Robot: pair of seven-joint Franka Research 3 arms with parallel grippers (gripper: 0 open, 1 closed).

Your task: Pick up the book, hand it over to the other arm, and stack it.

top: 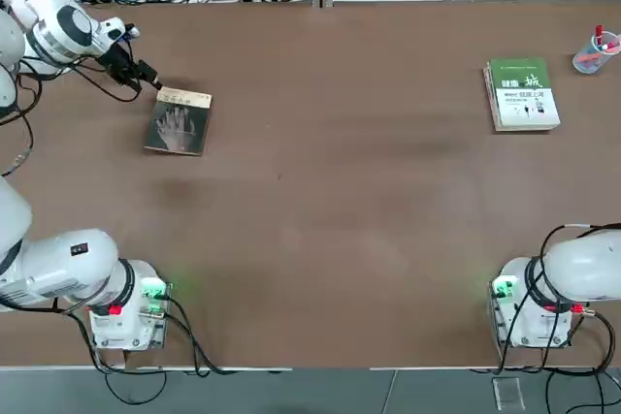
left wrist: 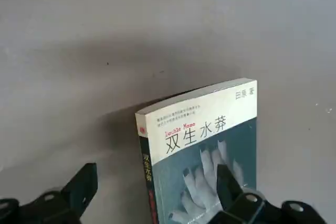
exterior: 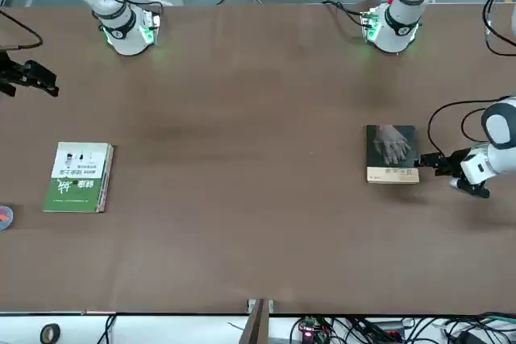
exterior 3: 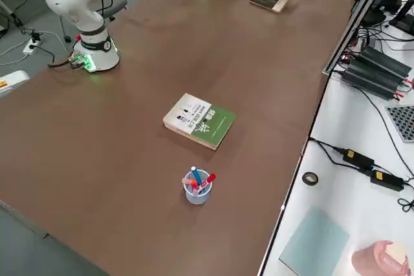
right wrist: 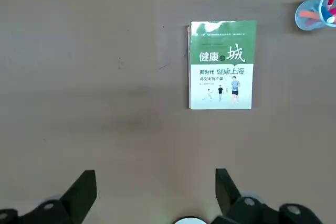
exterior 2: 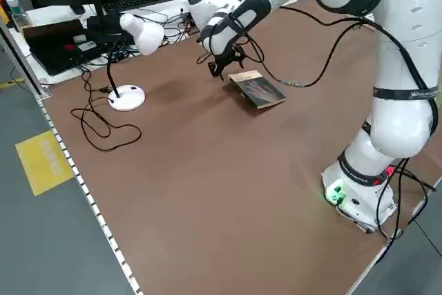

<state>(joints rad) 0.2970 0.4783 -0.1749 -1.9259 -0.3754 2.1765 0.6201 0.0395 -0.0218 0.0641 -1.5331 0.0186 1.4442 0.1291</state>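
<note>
The book lies flat on the surface's far left, cover up, its long axis running near to far, tan band at the far end. The left gripper, fingers spread, sits at its far-left corner. The right gripper, also spread, hovers high above the green-and-white book.
</note>
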